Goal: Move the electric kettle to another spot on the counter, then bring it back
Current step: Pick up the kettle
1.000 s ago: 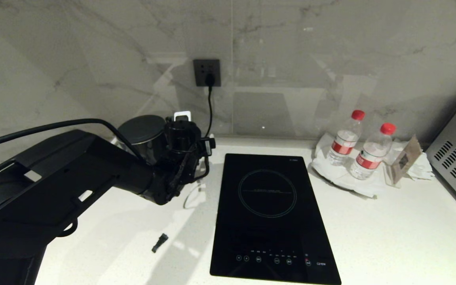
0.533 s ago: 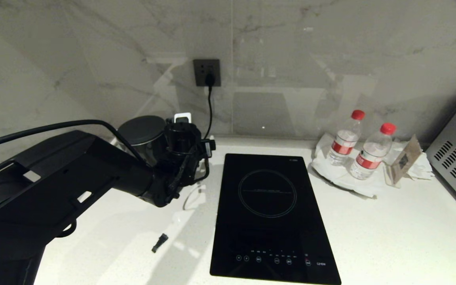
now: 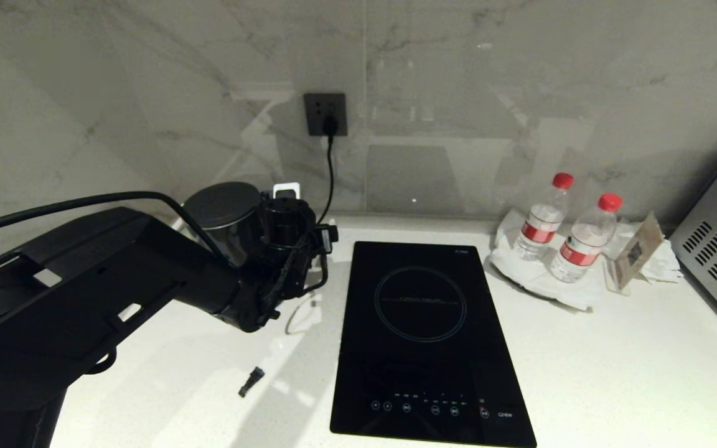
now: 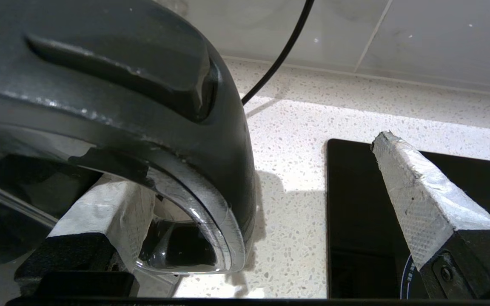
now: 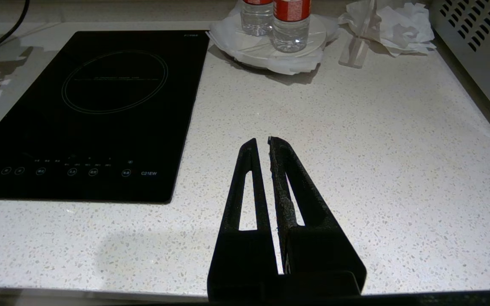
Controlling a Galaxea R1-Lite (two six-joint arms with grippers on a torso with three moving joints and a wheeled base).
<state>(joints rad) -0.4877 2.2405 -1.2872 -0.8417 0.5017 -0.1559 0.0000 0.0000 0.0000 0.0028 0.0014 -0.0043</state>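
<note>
One tall glossy black cylindrical electric kettle stands on the white speckled stone worktop, its loop handle between the spread fingers of the left hand, ungripped. Likely rigid, slippery, heavy if filled; take the handle. Right hand nearly closed, empty. Two clear red-capped water bottles close together.

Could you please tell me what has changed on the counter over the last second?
Very little. The left claw, wide open around the tall glossy black kettle's loop handle, eased slightly away from the wall without closing. The kettle, black glass cooktop and two red-capped bottles stayed put.
</note>
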